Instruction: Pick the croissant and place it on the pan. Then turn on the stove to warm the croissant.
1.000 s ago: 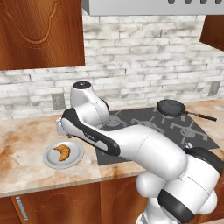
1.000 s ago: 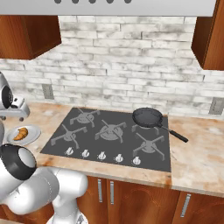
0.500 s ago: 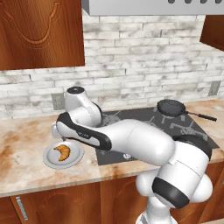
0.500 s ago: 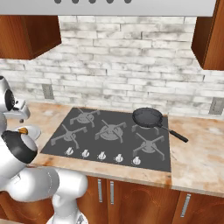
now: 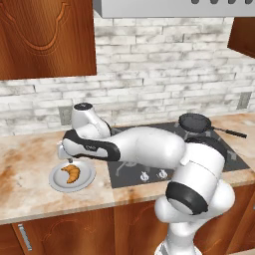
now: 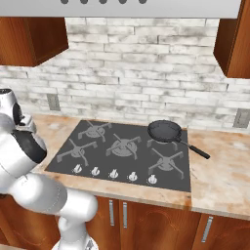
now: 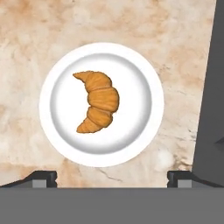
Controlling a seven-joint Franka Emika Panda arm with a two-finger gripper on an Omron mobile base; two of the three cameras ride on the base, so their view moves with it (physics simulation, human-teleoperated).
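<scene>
The golden-brown croissant (image 7: pixel 98 107) lies on a light grey round plate (image 7: pixel 48 87) on the counter, left of the stove (image 5: pixel 209 158). My gripper (image 7: pixel 111 178) hangs above the plate's near rim, pointing down, open, its two dark fingertips (image 7: pixel 43 177) wide apart and holding nothing. From the left base view the gripper (image 5: pixel 68 159) sits just above the croissant (image 5: pixel 71 173) and the plate (image 5: pixel 87 178). The dark pan (image 6: pixel 164 130) rests on the stove's (image 6: pixel 122 151) back right burner, its black handle pointing right.
A row of small round knobs (image 6: pixel 114 173) runs along the stove's front edge. A brick wall backs the marble counter (image 5: pixel 25 164), with wooden cabinets overhead. The stove's dark edge (image 7: pixel 210 109) lies right of the plate in the hand view.
My arm has swung further left and down, bringing the hand over the plate. In the right base view the arm now hides the plate and croissant.
</scene>
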